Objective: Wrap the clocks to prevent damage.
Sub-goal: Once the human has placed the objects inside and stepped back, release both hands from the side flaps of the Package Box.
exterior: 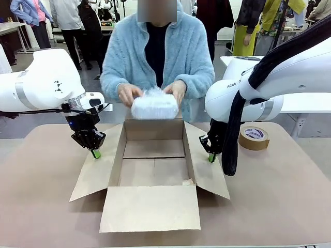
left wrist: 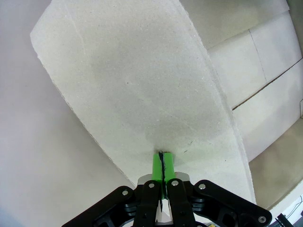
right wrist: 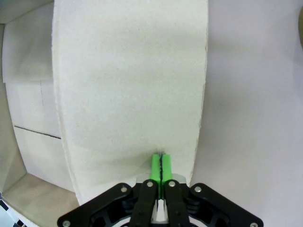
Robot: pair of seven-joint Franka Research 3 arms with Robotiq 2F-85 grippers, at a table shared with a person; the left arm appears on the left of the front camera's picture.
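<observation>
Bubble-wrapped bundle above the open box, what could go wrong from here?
1. The bubble-wrapped bundle is held in the person's hands above the far wall of the cardboard box; a slip could drop it hard inside.
2. The left gripper and right gripper, fingers shut, press the side flaps only with their tips; a flap could slip free and swing up into the bundle's path.

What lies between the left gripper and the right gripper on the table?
In the front view, the open cardboard box lies between the left gripper and the right gripper. Each gripper, shut, touches one of its side flaps.
</observation>
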